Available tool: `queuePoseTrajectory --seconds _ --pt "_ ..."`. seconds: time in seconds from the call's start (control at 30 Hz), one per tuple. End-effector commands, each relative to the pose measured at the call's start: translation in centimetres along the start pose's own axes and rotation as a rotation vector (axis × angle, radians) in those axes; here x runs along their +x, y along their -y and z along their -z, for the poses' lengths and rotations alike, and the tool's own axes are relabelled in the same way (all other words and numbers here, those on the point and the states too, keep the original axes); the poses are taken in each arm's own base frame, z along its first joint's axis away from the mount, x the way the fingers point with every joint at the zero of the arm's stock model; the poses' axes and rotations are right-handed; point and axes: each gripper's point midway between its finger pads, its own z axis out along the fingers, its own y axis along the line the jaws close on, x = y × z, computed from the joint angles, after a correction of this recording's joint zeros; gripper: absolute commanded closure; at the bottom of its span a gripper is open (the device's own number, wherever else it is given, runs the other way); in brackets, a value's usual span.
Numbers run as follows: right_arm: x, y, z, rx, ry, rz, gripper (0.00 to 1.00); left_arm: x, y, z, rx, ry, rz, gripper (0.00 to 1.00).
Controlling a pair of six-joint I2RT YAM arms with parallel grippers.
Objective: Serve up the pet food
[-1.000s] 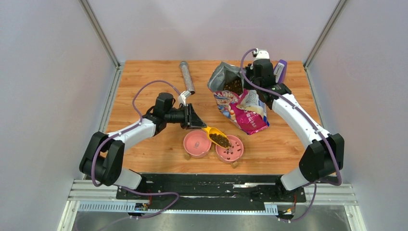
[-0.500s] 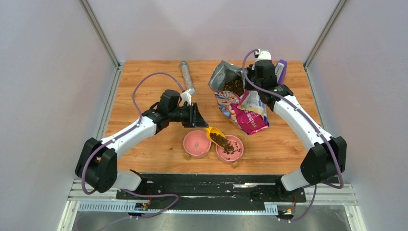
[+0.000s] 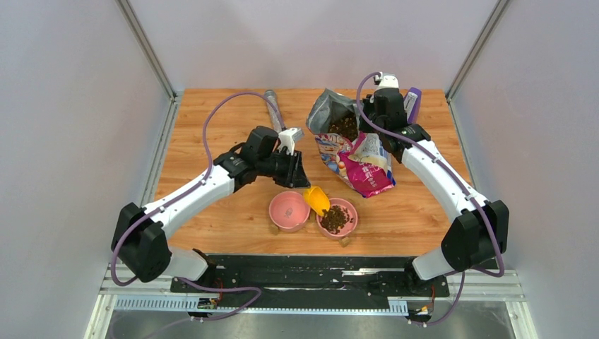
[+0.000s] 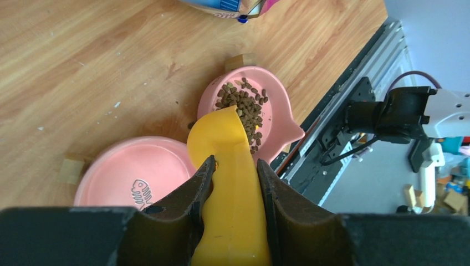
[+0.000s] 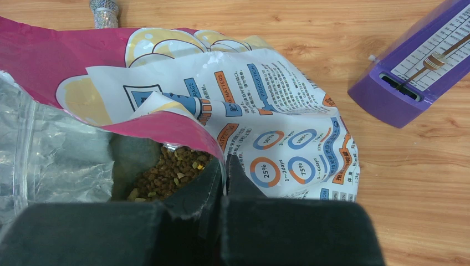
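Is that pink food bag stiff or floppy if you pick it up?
Probably floppy: the bag is creased, and its rim folds where the right gripper pinches it. Likely bottom-heavy, since pet food sits inside. Its glossy skin may be slippery.

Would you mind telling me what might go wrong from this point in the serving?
1. The scoop, gripped in the left fingers, is tipped over the rim of the filled bowl beside the empty bowl; stray kibble may drop between them.
2. The right fingers hold the open bag only by a pinch of its rim; a slip might let it sag and spill.
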Motion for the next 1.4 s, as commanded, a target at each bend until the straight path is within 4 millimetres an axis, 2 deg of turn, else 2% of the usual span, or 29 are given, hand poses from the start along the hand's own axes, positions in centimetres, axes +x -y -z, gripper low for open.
queuePoseTrajectory --seconds 0.0,0.27,0.4,0.53,0.7,0.8,0.93,1.03,1.17,1.2,1.37 --pt "1.1 1.1 0.5 0.038 -0.039 -0.004 1.0 -1.8 0.4 0.7 -0.041 0.013 -0.138 1.0" --pt "1.0 1.3 0.6 0.047 -0.032 -0.005 1.0 -3.5 1.5 2.3 -0.055 0.007 -0.265 1.0" --pt "0.9 1.2 0.9 0.039 -0.029 0.0 1.0 -5.2 3.1 3.6 -0.036 0.031 -0.303 1.0" --pt "0.8 0.6 1.2 0.006 -0.03 0.007 1.0 -8.6 6.1 6.0 0.006 0.121 -0.362 1.0" --pt "0.4 0.1 1.3 -0.027 -0.026 0.016 1.0 -12.9 7.8 9.2 -0.057 0.25 -0.429 1.0" --pt "-0.2 -0.8 1.5 -0.06 -0.016 0.036 1.0 -15.3 9.6 11.7 -0.034 0.324 -0.448 1.0" --pt "-1.7 -1.1 1.8 -0.061 0.014 0.039 1.0 -17.8 11.2 13.1 -0.014 0.383 -0.443 1.0" --pt "-2.6 -1.5 2.1 -0.067 0.027 0.03 1.0 -19.8 10.4 12.9 -0.057 0.426 -0.381 1.0" --pt "-3.7 -2.1 2.8 -0.076 0.032 0.01 1.0 -21.0 8.0 10.4 -0.083 0.412 -0.236 1.0" --pt "-3.9 -2.3 2.9 -0.078 0.033 0.005 1.0 -21.1 7.2 9.3 -0.094 0.392 -0.213 1.0" --pt "-4.8 -3.4 3.6 -0.092 0.027 0.001 1.0 -22.1 5.5 6.5 -0.12 0.374 -0.16 1.0"
